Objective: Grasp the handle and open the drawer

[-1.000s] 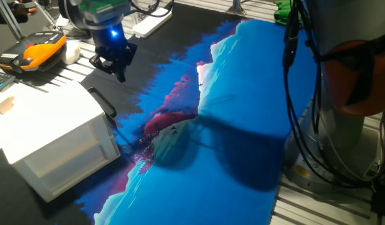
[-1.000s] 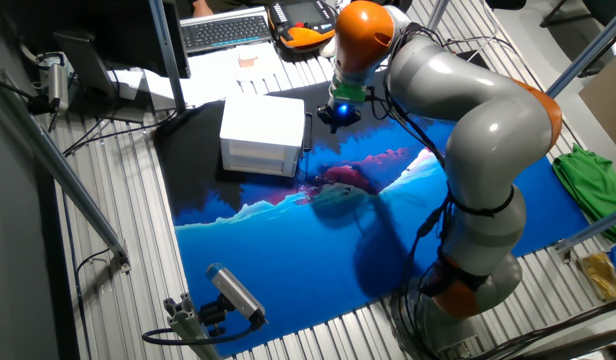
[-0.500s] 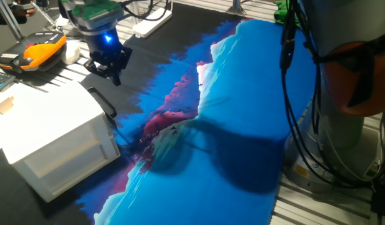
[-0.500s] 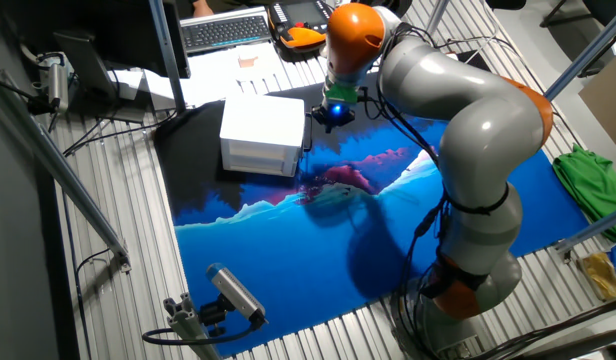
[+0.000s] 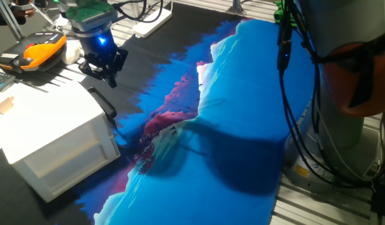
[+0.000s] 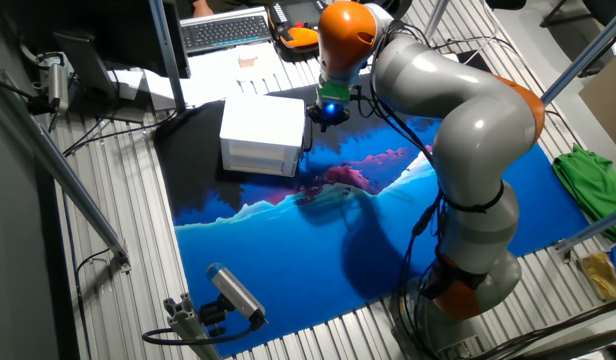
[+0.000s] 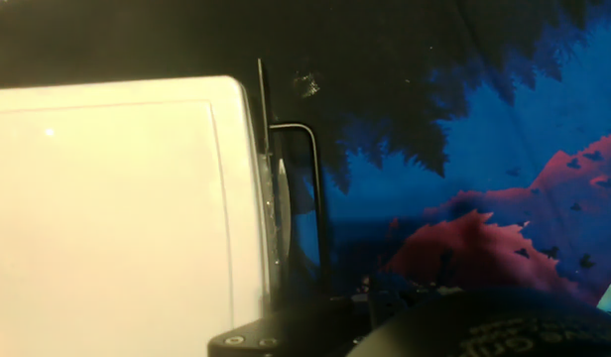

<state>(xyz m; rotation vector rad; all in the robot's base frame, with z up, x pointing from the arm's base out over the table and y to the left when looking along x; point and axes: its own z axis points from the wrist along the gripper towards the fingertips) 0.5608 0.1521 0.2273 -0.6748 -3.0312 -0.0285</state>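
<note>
The white cabinet point(image 5: 49, 134) stands at the left on a black and blue mat, and the drawer is pushed in flush with it. The thin black handle point(image 5: 104, 102) sticks out from the drawer's end face point(image 5: 115, 132). My gripper point(image 5: 109, 76) hangs above and just behind the handle, apart from it, and its fingers are shut and look empty. In the other fixed view the gripper point(image 6: 325, 116) is just right of the cabinet point(image 6: 260, 130). In the hand view the handle point(image 7: 316, 203) runs beside the cabinet's white top point(image 7: 117, 208).
An orange and black pendant point(image 5: 36, 50), a keyboard point(image 6: 224, 30) and a small tan block point(image 5: 4, 104) lie behind the cabinet. The arm's base point(image 5: 349, 125) with hanging cables point(image 5: 299, 119) stands at the right. A green cloth point(image 6: 585, 170) lies at the far right.
My gripper has moved left, toward the far end of the handle, staying above it. The drawer and cabinet have not moved.
</note>
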